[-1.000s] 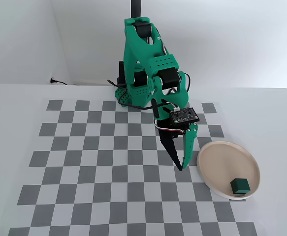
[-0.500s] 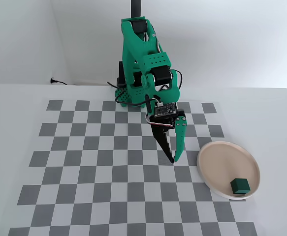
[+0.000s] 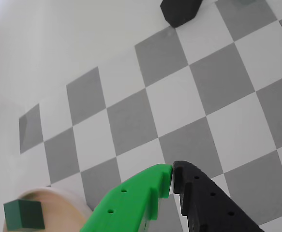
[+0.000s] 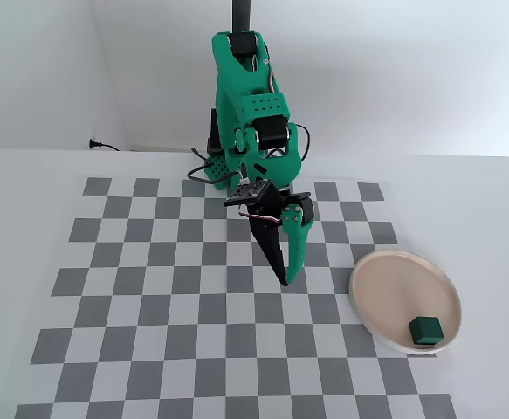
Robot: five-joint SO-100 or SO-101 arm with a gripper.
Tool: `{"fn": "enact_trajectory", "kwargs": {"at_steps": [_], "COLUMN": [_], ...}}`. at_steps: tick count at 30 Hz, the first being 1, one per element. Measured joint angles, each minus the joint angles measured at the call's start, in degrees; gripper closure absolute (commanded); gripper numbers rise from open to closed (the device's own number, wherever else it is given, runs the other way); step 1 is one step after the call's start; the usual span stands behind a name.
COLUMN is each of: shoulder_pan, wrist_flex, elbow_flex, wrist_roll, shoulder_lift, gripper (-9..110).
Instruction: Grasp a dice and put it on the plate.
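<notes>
The dark green dice (image 4: pixel 427 330) rests on the round beige plate (image 4: pixel 385 288), near its front right rim in the fixed view. In the wrist view the dice (image 3: pixel 24 215) shows at the bottom left on the plate (image 3: pixel 68 199). My gripper (image 4: pixel 283 281) hangs over the checkerboard's middle, well to the left of the plate, tilted well forward. Its green and black fingers meet at the tips with nothing between them. The wrist view shows my gripper (image 3: pixel 172 175) shut above a grey square.
A grey and white checkerboard mat (image 4: pixel 149 288) covers the white table. The green arm's base (image 4: pixel 223 170) stands at the mat's far edge. A black block (image 3: pixel 180 10) shows at the top of the wrist view.
The arm has swung left, away from the plate, and pulled back toward its base. The gripper stays shut and the dice has not moved on the plate.
</notes>
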Motion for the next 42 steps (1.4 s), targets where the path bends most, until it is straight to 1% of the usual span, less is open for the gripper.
{"fn": "enact_trajectory", "kwargs": {"at_steps": [7, 14, 18, 27, 32, 37, 42], "shoulder_pan": [1.6, 1.8, 1.8, 1.8, 1.7, 0.0, 0.2], "wrist_flex": [-8.3, -9.0, -12.3, -13.3, -9.8, 0.5, 4.3], "elbow_flex": [11.0, 15.3, 20.5, 30.4, 36.7, 38.8, 38.8], "wrist_roll": [3.7, 9.5, 12.4, 18.3, 21.7, 24.7, 28.7], "shoulder_lift": [2.8, 11.3, 15.0, 30.2, 41.7, 57.4, 61.3], "gripper": [106, 106, 106, 106, 106, 106, 106]}}
